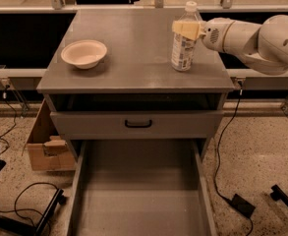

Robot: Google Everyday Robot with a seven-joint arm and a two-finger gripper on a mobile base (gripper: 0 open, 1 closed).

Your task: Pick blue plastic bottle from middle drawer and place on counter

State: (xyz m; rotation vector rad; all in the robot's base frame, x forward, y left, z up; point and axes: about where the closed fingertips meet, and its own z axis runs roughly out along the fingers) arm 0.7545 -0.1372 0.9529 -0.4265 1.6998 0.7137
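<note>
Nearest me, the middle drawer [138,191] stands pulled well out of the cabinet, plain grey floor, thin low side walls. Floor left of it: an open cardboard box [43,149] tucked against the cabinet's side. Floor right: a black power brick [243,205] on a cable that climbs toward the cabinet's right corner. Above the open drawer, a closed grey drawer front [94,124] with a black handle [138,124] at its centre, then a dark gap just under the top. On the table [133,58], left side: a cream bowl [84,53], upright, well apart from everything else. Right side, toward the back: the blue plastic bottle [183,53], upright, base resting on the table, white cap [190,6] on, label facing me. The pincer [185,29] is at the bottle's shoulder, just under the neck, opening about it. Its near yellowish finger [187,28] lies flat across the front of the bottle; the far finger is hidden behind it. The white arm [261,38] reaches in level from the right, past the table's right edge.
</note>
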